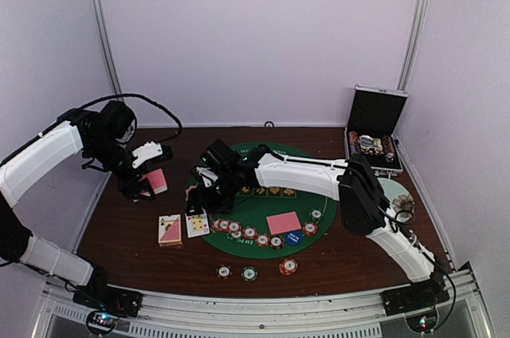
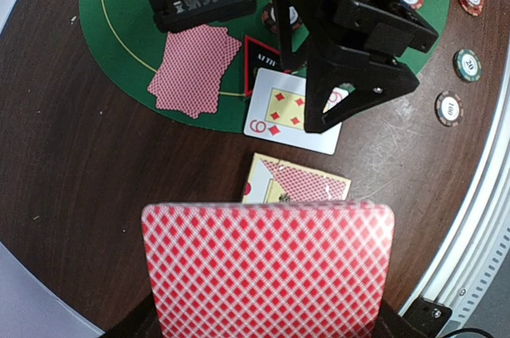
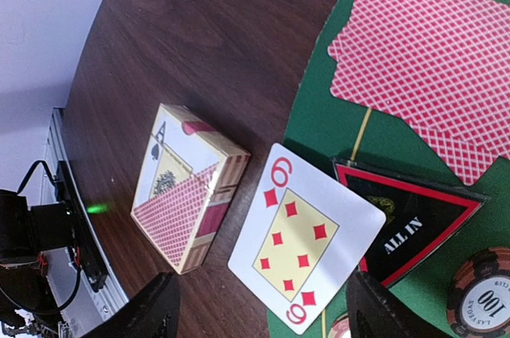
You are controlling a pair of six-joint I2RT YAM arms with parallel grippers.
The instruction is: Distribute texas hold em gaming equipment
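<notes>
Soft, even light, no hard glare.
From the top camera I see walls (image 1: 255, 35) washed pale lilac and a dark worktop (image 1: 119, 242) with faint shadows under the arms (image 1: 303, 172). On the left wrist the red-backed card (image 2: 267, 270) at 6 o'clock looks slightly soft and the rail (image 2: 478, 218) at 4 o'clock bows. On the right wrist the claw fingers (image 3: 155, 310) at 6 o'clock are dark blurs.

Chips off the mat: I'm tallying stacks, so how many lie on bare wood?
3, in a row in front of the mat: left chip, middle chip, right chip. More may be hidden.
</notes>
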